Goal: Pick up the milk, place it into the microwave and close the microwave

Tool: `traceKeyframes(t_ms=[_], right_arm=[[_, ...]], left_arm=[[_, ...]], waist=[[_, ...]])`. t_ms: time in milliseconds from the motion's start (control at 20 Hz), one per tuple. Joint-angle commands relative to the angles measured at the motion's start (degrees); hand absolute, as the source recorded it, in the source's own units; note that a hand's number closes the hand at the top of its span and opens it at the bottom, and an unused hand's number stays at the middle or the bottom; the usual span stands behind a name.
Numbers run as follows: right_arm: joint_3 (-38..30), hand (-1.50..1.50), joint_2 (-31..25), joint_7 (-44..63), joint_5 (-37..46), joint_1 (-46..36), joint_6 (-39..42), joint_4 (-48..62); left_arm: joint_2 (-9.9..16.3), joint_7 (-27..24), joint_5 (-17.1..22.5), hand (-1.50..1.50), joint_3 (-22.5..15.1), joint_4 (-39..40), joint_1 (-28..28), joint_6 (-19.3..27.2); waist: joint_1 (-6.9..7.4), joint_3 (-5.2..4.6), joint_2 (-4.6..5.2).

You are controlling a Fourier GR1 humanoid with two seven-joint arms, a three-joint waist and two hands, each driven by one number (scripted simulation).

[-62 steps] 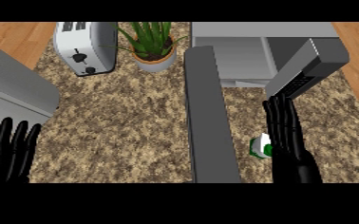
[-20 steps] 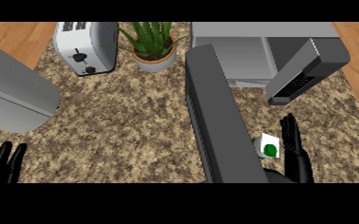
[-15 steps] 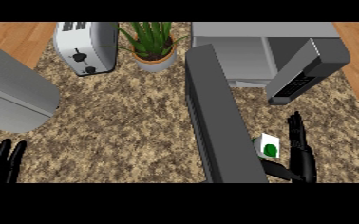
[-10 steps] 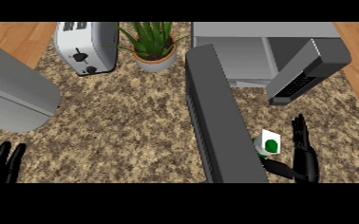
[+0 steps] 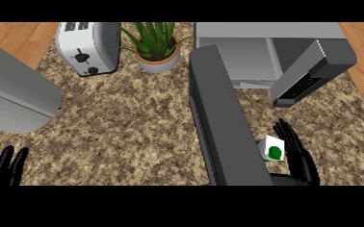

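The milk (image 5: 273, 150) is a small white carton with a green dot, standing on the speckled counter in front of the microwave (image 5: 249, 53). The microwave's door (image 5: 311, 72) hangs open on the left and its grey inside shows. My right hand (image 5: 297, 155) stands just right of the carton with straight fingers pointing up along its side, open. The long grey microwave door crosses the middle of the view and hides the carton's left edge. At the lower left edge my left hand (image 5: 12, 166) rests open with its fingers up.
A silver toaster (image 5: 89, 45) and a potted green plant (image 5: 156, 48) stand at the back left. A large grey rounded object (image 5: 21, 96) fills the left edge. Wooden floor shows at both top corners.
My right hand has drawn in closer along the carton's right side. The carton and the left hand have hardly moved.
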Motion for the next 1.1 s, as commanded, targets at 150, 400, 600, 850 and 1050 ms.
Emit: traceKeyframes(t_ms=[150, 400, 600, 850, 1050], right_arm=[[-0.03, 1.5, 3.63, -4.97, 1.95, -2.41, -8.82, -3.82], [-1.79, 1.5, 6.36, -4.14, 0.33, 0.51, -12.85, -8.78], [1.49, 1.5, 7.33, 0.43, 0.69, 2.33, -11.1, -18.12], [-3.88, 1.5, -6.39, -1.35, -2.56, -9.23, 4.5, -3.82], [-2.16, 1.5, -5.25, -4.81, -1.48, -12.77, 7.2, 0.41]], left_arm=[[0.42, 0.97, 0.82, -1.5, 0.07, 0.46, -0.37, -0.73], [0.13, 0.6, 2.84, -1.5, 1.82, 2.22, -1.31, -1.29], [-0.34, 2.09, -0.23, -1.5, 1.15, 3.69, -5.33, 1.18], [-0.36, -1.8, 1.29, -1.5, 0.29, 4.77, -1.89, -1.58], [0.88, -1.77, 3.41, -1.5, 3.84, 4.82, -1.48, -3.62]], waist=[[-0.53, -0.1, -0.12], [-0.61, -0.09, -0.11], [-0.97, -0.1, -0.11], [0.32, 0.0, 0.19], [0.36, -0.01, 0.13]])
